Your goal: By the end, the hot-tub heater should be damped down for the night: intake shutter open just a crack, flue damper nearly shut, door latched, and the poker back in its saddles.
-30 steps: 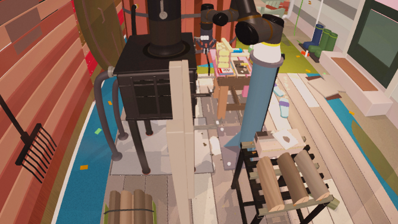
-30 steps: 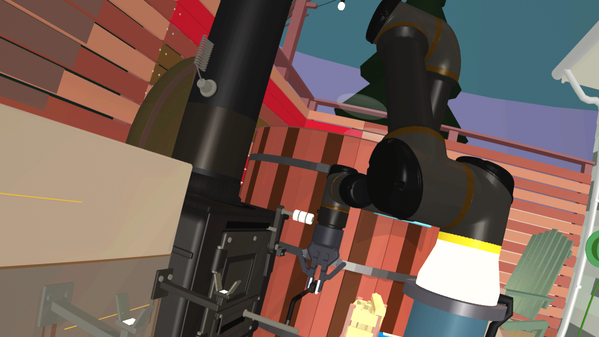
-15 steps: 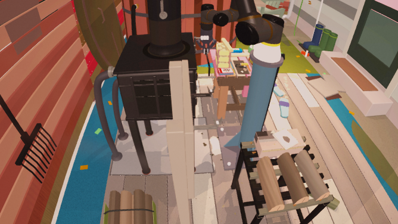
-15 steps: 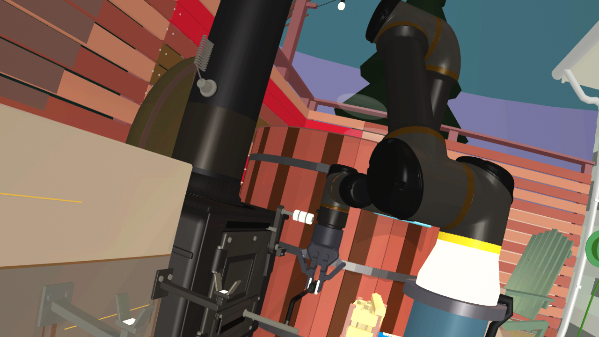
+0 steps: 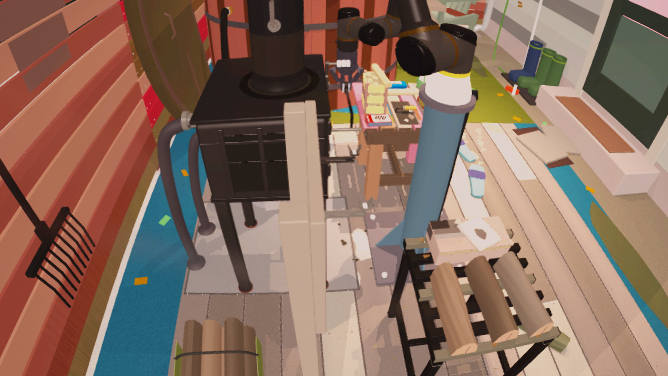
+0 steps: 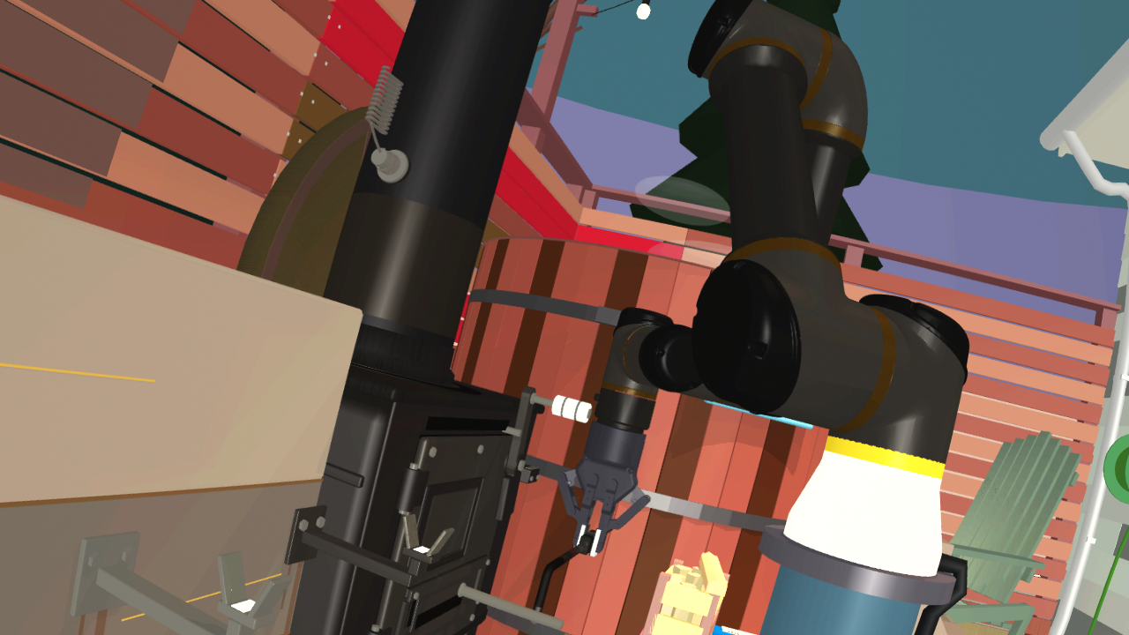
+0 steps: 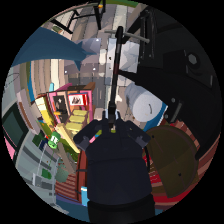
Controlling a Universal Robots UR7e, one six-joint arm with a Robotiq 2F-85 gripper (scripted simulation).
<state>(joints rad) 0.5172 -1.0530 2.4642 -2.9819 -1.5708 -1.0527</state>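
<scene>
Beside the front right corner of the black heater (image 5: 260, 125) the thin black poker (image 5: 351, 107) hangs almost upright. The poker (image 6: 556, 573) is held by its top end in my closed gripper (image 6: 590, 543). In the wrist camera the poker (image 7: 115, 69) runs down from my gripper (image 7: 111, 120) toward the floor. The heater's door (image 6: 446, 505) faces me with its white-knobbed handle (image 6: 570, 408) just left of my wrist. Two grey saddles (image 6: 237, 588) sit on a bracket at the lower left, and both are empty. The flue damper handle (image 6: 387, 154) is a coiled spring on the stovepipe.
A pink crate of yellow kindling (image 5: 382, 97) on a wooden stand sits right of my gripper. The red hot tub (image 6: 632, 355) is behind it. A tall beige board (image 5: 302, 210) stands before the heater. A log rack (image 5: 480, 305) is by the arm's blue pedestal (image 5: 432, 165).
</scene>
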